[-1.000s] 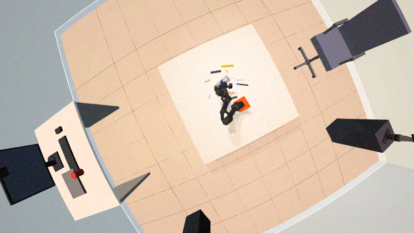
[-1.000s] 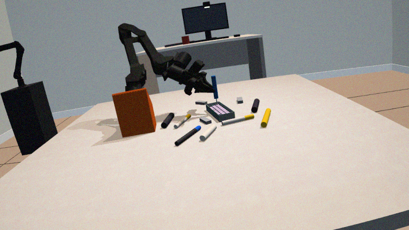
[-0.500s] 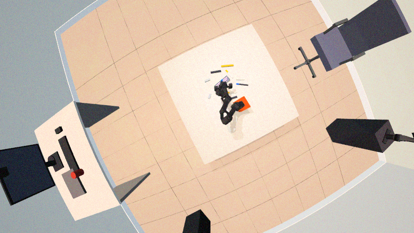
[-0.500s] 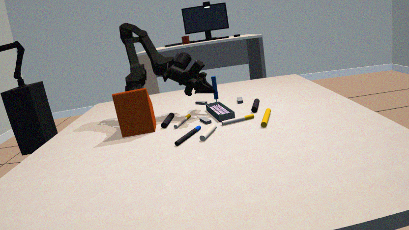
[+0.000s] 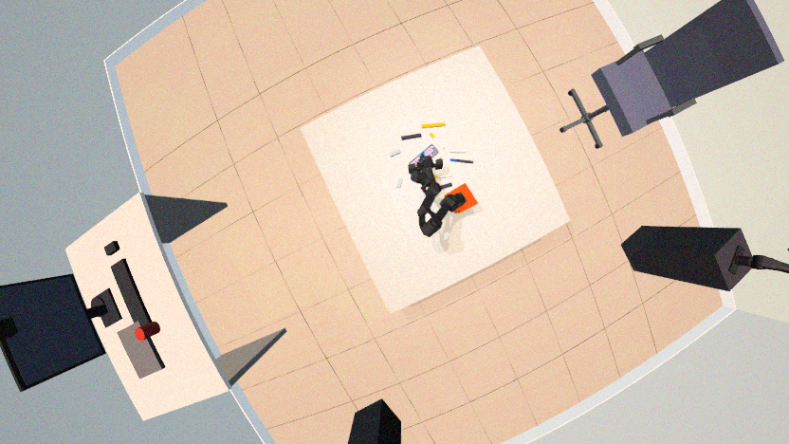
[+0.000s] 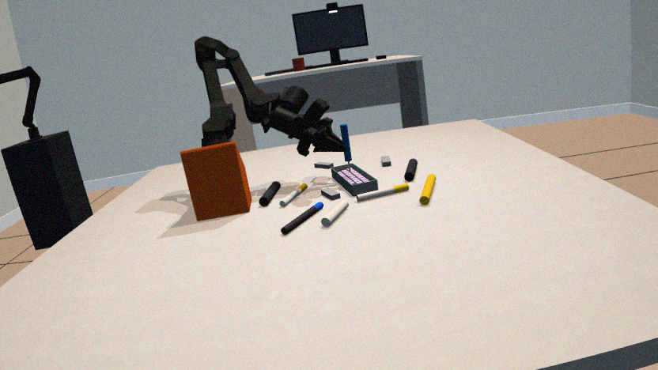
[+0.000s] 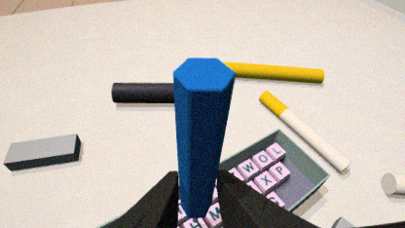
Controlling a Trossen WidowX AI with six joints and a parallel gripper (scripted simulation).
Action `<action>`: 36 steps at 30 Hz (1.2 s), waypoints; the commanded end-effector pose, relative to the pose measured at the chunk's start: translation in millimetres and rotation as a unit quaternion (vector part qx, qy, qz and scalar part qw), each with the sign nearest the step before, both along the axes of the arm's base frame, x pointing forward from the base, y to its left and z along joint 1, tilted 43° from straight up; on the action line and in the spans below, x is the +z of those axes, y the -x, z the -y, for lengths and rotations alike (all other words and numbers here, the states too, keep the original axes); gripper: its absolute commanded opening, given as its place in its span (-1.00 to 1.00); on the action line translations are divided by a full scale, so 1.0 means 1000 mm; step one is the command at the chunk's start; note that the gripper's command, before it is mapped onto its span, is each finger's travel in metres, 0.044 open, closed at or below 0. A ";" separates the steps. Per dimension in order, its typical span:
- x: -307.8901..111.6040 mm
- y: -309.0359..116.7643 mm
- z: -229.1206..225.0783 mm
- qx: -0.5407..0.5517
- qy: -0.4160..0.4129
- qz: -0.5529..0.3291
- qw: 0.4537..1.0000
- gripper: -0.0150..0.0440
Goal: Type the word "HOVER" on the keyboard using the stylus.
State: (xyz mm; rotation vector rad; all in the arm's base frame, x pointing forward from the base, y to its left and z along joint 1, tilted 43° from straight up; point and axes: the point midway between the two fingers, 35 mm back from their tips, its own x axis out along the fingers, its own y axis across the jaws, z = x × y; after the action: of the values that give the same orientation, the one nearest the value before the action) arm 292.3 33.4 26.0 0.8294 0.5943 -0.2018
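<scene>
The blue stylus [image 6: 346, 133] [image 7: 202, 122] is between the fingers of my gripper [image 6: 344, 147] [image 7: 197, 178], which is shut on it. The stylus stands almost upright, its thin tip pointing down at the rear end of the keyboard [image 6: 366, 188] [image 7: 297, 167] in the exterior view. The keyboard is a dark tray with pink lettered keys. In the wrist view L, O, W, X, P, M and H can be read; the handle and fingers hide other keys. The tip is hidden there, and I cannot tell whether it touches a key.
A black cylinder [image 6: 410, 169] [image 7: 141, 93], a yellow rod [image 6: 428, 189] [image 7: 277, 72] and a yellow-white marker [image 6: 381, 193] [image 7: 312, 136] lie around the keyboard. A grey block [image 6: 385, 160] [image 7: 44, 148] lies beyond it. An orange box [image 5: 467, 196] [image 6: 213, 183] stands by the arm's base.
</scene>
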 end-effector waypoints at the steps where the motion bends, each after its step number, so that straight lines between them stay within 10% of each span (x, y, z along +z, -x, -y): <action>1: -0.004 0.001 -0.001 -0.003 -0.001 -0.004 1.000 -0.22; 36: -0.013 0.001 -0.009 -0.003 -0.001 -0.004 1.000 -0.22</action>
State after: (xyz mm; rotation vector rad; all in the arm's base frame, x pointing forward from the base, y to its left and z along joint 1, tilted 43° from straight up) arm 292.7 42.0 16.2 0.8304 0.5933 -0.2033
